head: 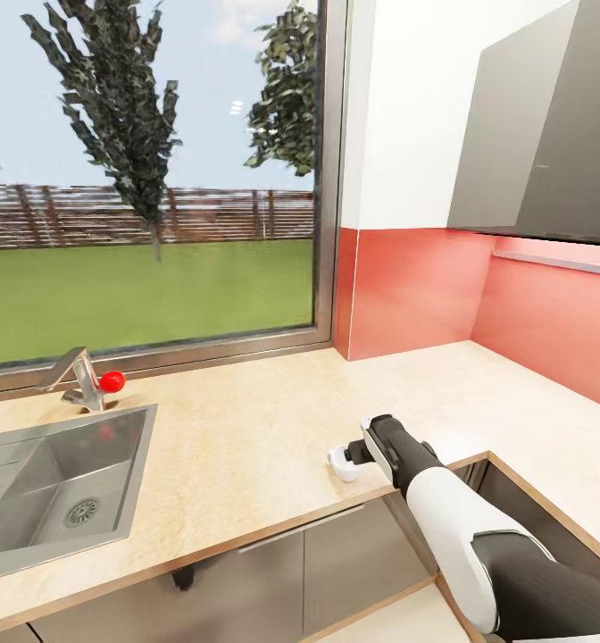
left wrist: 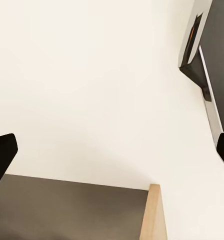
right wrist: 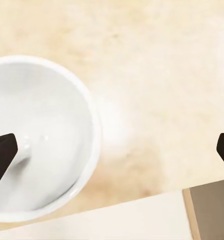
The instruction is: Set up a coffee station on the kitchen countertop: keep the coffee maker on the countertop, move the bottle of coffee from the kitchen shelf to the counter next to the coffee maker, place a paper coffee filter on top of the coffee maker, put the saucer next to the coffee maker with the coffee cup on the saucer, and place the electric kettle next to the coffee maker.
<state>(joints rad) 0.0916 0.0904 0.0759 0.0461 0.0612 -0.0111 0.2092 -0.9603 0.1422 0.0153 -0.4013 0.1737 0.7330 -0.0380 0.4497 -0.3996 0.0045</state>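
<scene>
A small white coffee cup [head: 343,463] stands upright on the beige countertop [head: 246,420], close to its front edge. My right gripper [head: 361,454] reaches down right beside it. In the right wrist view the cup [right wrist: 37,135] is seen from above, empty. It sits off to one side of the right gripper [right wrist: 112,155], which is open wide, and one dark fingertip [right wrist: 2,155] lies over the cup's open inside. The left gripper [left wrist: 112,150] is open with nothing between its fingers, facing a pale surface and a dark cabinet panel [left wrist: 67,207].
A steel sink [head: 59,482] with a faucet [head: 77,375] and red knob [head: 112,381] is set in the counter at the left. A large window runs behind. A red backsplash [head: 425,286] and grey upper cabinet [head: 541,134] stand at the right corner.
</scene>
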